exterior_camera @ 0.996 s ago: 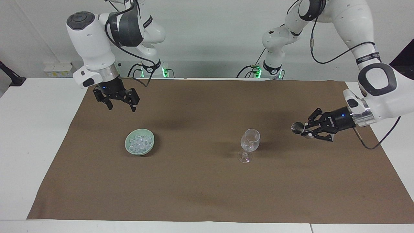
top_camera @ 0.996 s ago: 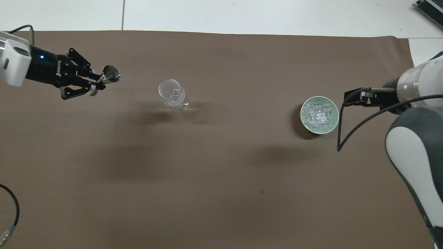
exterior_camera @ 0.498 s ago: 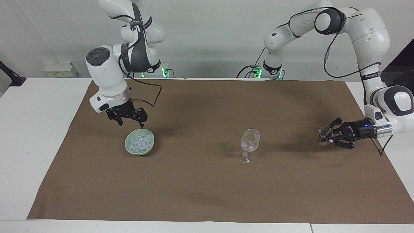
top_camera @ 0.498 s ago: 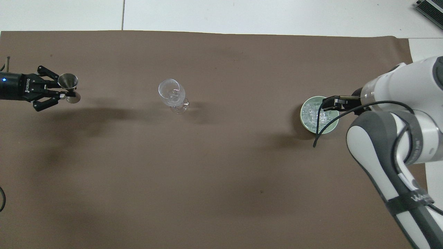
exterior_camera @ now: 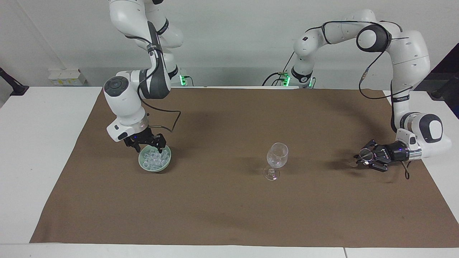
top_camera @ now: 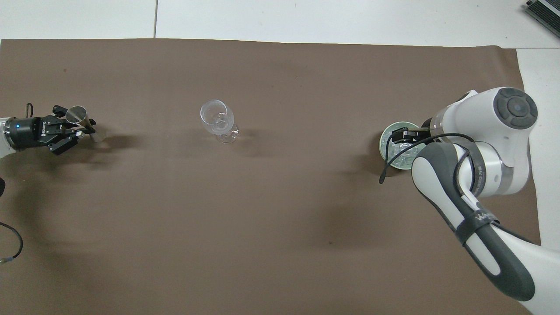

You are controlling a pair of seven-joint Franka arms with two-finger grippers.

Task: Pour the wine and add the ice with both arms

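The ice (exterior_camera: 155, 158) sits heaped in the pale green bowl (exterior_camera: 145, 166) at left of the facing view, so the right gripper (exterior_camera: 147, 144) dips onto it — fingers apparently spread (wrist angled down). At right, the left gripper (exterior_camera: 366, 158) lies level, low over the brown mat (exterior_camera: 229, 215), clamped on a metal jigger (exterior_camera: 365, 154); the stemmed glass (exterior_camera: 277, 157) stands between them.

Wide bare stretch of brown mat (exterior_camera: 222, 200) between stemmed glass (exterior_camera: 277, 157) and pale green bowl (exterior_camera: 155, 160); passage there unobstructed; bowl's mouth blocked from above by right gripper (exterior_camera: 147, 144) low over the ice (exterior_camera: 155, 158); left arm's end occupied by left gripper (exterior_camera: 369, 157) clamping a metal jigger (top_camera: 78, 120) just above the mat.
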